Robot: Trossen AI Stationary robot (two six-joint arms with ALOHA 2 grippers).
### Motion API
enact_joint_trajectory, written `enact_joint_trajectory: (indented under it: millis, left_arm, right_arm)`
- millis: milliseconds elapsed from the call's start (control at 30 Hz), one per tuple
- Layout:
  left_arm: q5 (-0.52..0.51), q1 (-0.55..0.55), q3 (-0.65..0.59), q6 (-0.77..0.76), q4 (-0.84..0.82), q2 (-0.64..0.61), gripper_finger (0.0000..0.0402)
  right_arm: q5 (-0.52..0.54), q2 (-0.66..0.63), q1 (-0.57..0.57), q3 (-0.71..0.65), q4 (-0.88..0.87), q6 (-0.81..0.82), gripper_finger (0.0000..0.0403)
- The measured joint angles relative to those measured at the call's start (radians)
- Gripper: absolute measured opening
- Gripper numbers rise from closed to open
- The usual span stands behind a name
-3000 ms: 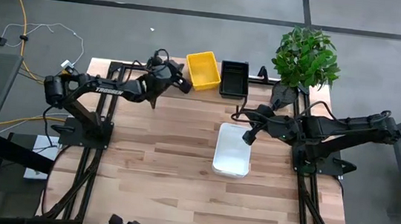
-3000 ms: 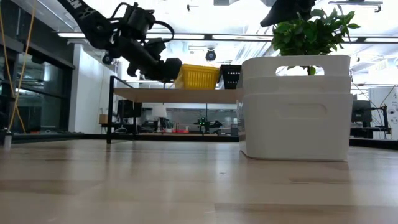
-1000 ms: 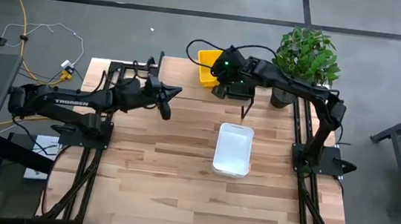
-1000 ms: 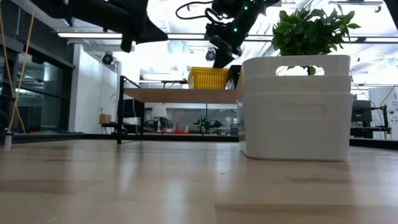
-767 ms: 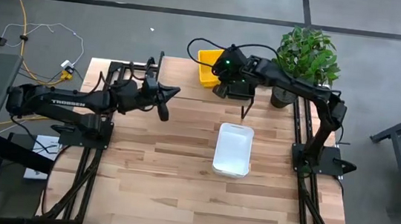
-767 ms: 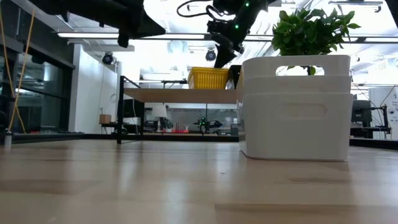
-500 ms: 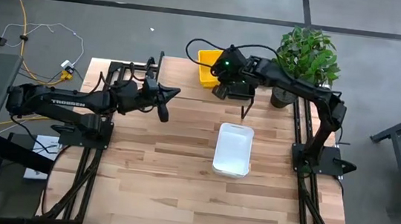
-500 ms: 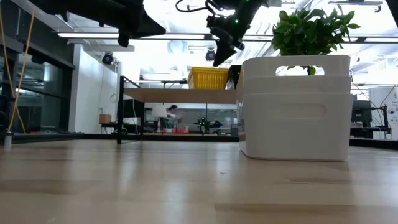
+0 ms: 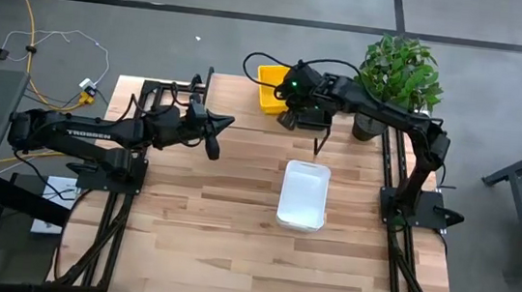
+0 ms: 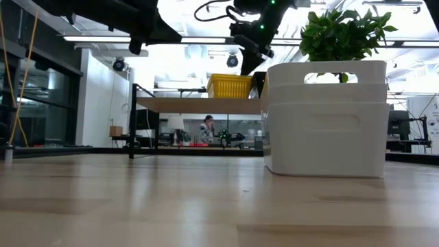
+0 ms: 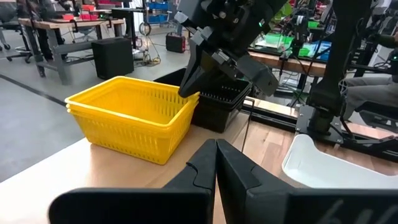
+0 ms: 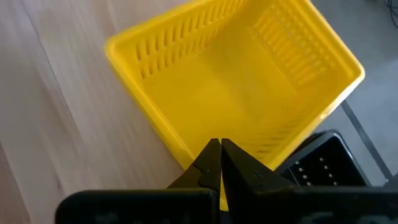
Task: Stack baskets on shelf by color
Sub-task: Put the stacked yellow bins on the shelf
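Since three seconds back, right arm is reaching across to the shelf (image 10: pixel 199 104); its right pincer (image 9: pixel 284 94) is hovering clenched and empty over the yellow baskets (image 12: pixel 236 87), beside the black basket (image 11: pixel 221 106). Left pincer (image 9: pixel 214 131), clenched and empty, is waiting over the desk (image 9: pixel 214 219); white baskets (image 9: pixel 303 195) are sitting unshelved, probably next, needing opened jaws.

We saw the yellow plastic baskets with slotted walls (image 11: pixel 134 121) nested as a stack, upright and open-topped, on the low shelf with its light wood top and thin black legs (image 10: pixel 199 105). Just beside them on the shelf stood the black grid-walled basket (image 11: pixel 219 106), also upright. The larger solid white plastic baskets (image 10: pixel 324 116), nested together, rested upright on the surface, well apart from the shelf.
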Motion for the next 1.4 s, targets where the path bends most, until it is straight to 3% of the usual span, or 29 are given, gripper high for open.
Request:
enact_joint_trajectory:
  millis: [1400]
  left_arm:
    - [0.004, 0.0, 0.0, 0.0, -0.02, 0.0, 0.0]
  right_arm:
    - [-0.087, -0.047, 0.023, 0.0, -0.081, 0.095, 0.0]
